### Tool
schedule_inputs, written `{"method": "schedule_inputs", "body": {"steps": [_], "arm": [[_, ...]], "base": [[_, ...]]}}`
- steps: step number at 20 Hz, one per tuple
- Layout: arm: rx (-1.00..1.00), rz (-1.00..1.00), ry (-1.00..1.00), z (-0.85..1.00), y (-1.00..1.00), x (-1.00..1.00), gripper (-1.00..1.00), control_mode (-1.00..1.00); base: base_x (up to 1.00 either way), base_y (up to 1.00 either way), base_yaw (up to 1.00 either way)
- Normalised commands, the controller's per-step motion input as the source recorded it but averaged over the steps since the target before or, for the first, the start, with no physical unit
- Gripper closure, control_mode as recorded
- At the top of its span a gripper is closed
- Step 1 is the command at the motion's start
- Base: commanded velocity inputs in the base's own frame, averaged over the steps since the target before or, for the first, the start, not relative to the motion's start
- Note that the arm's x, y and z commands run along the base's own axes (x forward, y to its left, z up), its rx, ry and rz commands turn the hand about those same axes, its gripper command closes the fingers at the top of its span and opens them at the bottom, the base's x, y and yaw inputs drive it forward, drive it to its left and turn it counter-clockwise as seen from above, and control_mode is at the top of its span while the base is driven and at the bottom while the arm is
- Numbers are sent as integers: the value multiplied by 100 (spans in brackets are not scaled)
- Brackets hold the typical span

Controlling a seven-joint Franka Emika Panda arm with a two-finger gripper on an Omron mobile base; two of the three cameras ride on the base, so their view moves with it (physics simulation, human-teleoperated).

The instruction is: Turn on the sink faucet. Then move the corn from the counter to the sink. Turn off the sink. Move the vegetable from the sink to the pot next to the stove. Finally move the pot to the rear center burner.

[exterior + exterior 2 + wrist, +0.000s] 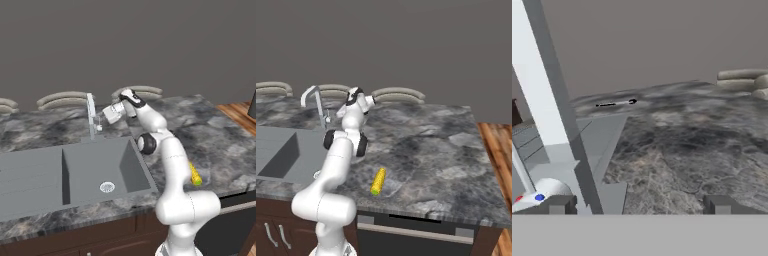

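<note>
Relative to your sink, flat grey with round silver drain ring, ribbed yellow corn on marbled stone counter to its right, gripper spread wide and empty beside slim pale faucet behind it

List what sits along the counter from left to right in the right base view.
sink → sink faucet → gripper → corn
</note>
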Motion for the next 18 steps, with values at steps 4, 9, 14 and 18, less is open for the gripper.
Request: {"method": "schedule_inputs", "body": {"steps": [4,9,14,18], "arm": [[5,-3,-6,14,-19,-72,-100,-100],[4,-4,-4,6,0,-67,-100,-100],[4,-7,-2,0,3,-50,-100,-100],[1,-12,-1,3,18,-19,-100,-100]], "base": [[0,0,0],[0,0,0],[0,0,0],[0,0,0]]}}
